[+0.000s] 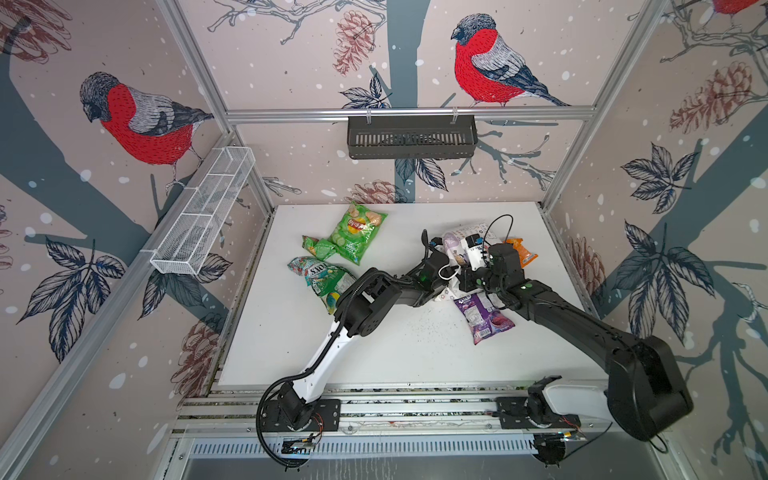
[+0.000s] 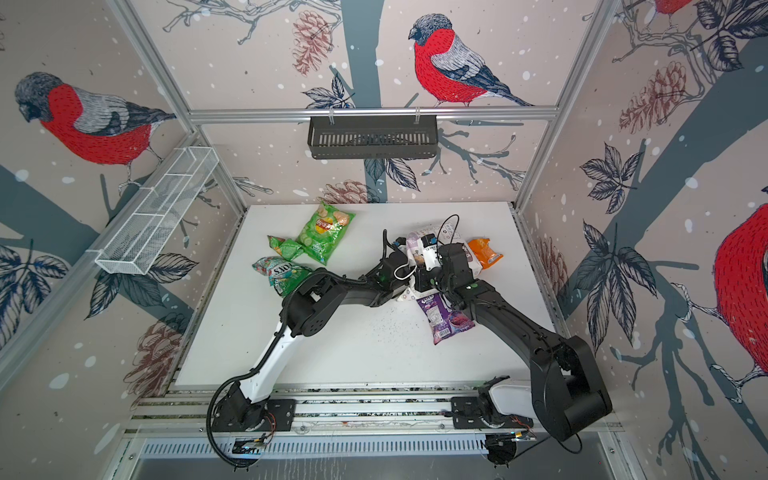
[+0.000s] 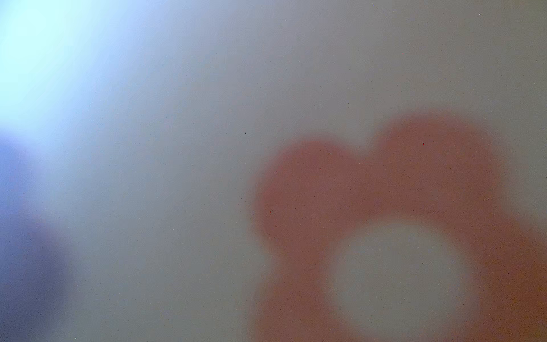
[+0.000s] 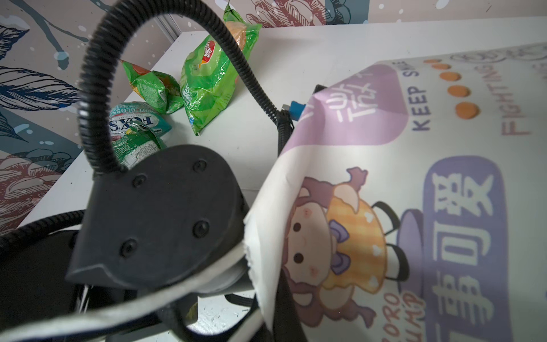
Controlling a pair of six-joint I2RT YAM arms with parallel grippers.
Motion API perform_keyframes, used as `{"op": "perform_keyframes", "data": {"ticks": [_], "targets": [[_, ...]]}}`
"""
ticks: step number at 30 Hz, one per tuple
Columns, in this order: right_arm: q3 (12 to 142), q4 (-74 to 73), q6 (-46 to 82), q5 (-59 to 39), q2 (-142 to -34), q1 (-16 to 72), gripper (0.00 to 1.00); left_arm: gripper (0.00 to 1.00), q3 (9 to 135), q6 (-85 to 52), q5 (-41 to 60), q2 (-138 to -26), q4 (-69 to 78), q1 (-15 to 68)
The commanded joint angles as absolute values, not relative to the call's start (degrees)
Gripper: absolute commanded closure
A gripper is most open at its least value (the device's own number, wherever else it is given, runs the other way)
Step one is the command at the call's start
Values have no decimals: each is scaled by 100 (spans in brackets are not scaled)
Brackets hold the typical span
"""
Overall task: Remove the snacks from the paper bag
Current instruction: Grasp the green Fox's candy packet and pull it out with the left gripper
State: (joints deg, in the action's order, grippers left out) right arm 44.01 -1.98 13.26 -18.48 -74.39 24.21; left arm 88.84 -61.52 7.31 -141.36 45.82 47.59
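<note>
White table [image 1: 395,353], bird-print walls [image 1: 291,62]; left fingers unseen inside paper bag [image 4: 384,148], right fingers [image 1: 474,252] closed.

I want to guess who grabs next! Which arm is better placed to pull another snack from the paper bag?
Left, probably. The left arm reaches into the paper bag; its camera sees only blur up close. The right arm sits outside, seemingly steadying it.

Your white tabletop [image 1: 415,357] bears a large green chip bag [image 1: 357,232] and a teal-white FOX'S packet [image 1: 316,274]. A shiny purple packet [image 1: 482,318] lies well apart.
</note>
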Motion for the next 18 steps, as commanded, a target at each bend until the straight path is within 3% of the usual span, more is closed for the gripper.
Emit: {"op": "perform_keyframes", "data": {"ticks": [1, 18], "targets": [[4398, -287, 1266, -2019, -7374, 2430, 100, 100, 8758, -6305, 655, -14162, 4878, 4752], [4100, -360, 1544, -1432, -7062, 2259, 100, 100, 7039, -5628, 324, -12630, 5321, 4450]]}}
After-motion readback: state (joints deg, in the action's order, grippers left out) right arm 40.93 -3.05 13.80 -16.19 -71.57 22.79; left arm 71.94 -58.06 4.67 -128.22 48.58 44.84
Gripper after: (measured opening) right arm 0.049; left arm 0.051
